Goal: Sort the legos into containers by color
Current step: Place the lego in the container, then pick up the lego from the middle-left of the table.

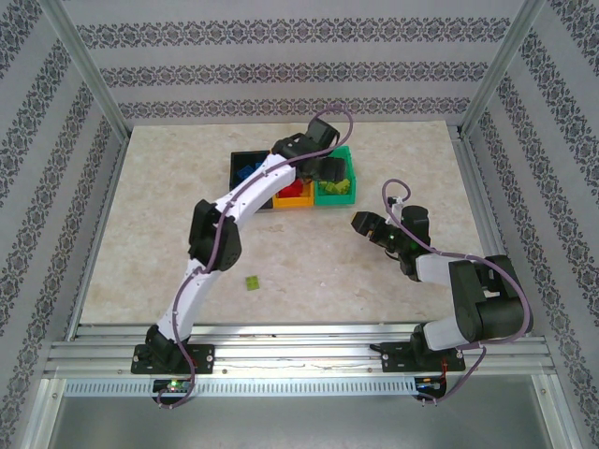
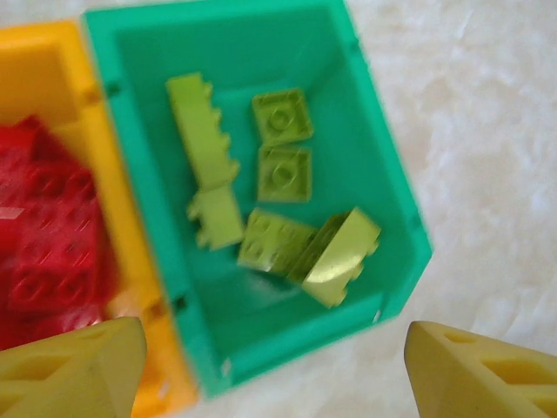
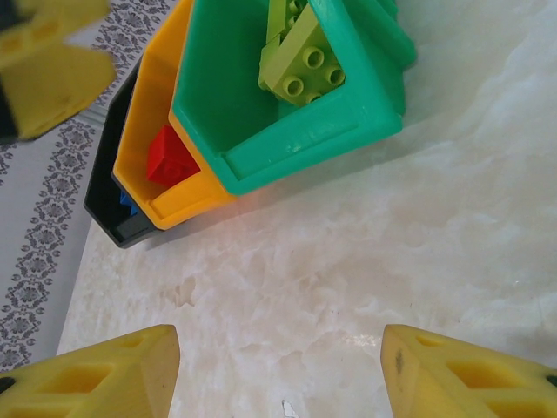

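Left wrist view looks down into the green bin (image 2: 130,174), where lime bricks (image 2: 283,170) lie. The left gripper (image 2: 274,370) hangs right above that bin, fingers spread wide with nothing between them. Touching the green bin is the orange-yellow bin (image 2: 35,78), with red bricks (image 2: 52,235) inside. The right gripper (image 3: 278,366) is near the green bin over the table (image 3: 348,261), wide too and holding nothing. 1 lime brick (image 1: 252,282) lies alone, well apart from the green bin.

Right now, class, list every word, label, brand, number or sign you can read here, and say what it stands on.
None can be read. The green bin, orange-yellow bin, black bin and lime green bricks carry no visible print; the wallpaper bears a floral pattern, no lettering.
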### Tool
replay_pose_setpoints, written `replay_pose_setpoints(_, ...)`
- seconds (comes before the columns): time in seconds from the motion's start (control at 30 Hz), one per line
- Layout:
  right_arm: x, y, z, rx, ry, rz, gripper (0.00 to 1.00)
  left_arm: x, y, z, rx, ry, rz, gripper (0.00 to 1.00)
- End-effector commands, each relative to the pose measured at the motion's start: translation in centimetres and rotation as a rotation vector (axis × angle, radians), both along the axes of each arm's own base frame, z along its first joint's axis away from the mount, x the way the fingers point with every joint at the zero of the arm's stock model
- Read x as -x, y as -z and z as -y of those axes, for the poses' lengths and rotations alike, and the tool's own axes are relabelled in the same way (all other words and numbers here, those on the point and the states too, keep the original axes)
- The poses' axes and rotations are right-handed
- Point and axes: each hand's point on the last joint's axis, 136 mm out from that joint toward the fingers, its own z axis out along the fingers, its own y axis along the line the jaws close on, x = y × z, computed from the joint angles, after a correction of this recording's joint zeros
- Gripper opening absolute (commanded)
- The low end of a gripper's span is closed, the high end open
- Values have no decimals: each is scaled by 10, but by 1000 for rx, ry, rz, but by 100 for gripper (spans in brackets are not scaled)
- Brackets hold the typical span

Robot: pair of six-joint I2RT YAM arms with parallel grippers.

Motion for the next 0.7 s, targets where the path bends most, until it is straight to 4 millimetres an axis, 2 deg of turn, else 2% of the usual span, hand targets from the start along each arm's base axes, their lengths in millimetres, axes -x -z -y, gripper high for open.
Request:
replay_pose_setpoints(0.0, -2, -10, -8, -16, -30, 41, 63, 32, -43, -19, -28, 29, 77, 78)
replay_pose_setpoints(0.07, -1, -9, -9, -17, -32, 37, 63, 53, -43, -33, -20, 20, 86, 78)
replay_pose_setpoints(0.23, -2, -8, -10, -20, -37, 33, 63, 114, -25, -72, 40, -2, 71, 78)
replay_pose_setpoints(0.43, -2, -7, -14, -27, -48, 28, 63, 190, 18, -110, 83, -13, -47, 78)
replay_pose_setpoints(0.53, -1, -6, -15, -25, -51, 27, 63, 223, 38, -130, 65, -35, -121, 77)
replay_pose_setpoints(0.67, -1, -6, -17, -26, -54, 25, 63, 260, 59, -147, 51, -62, -196, 77)
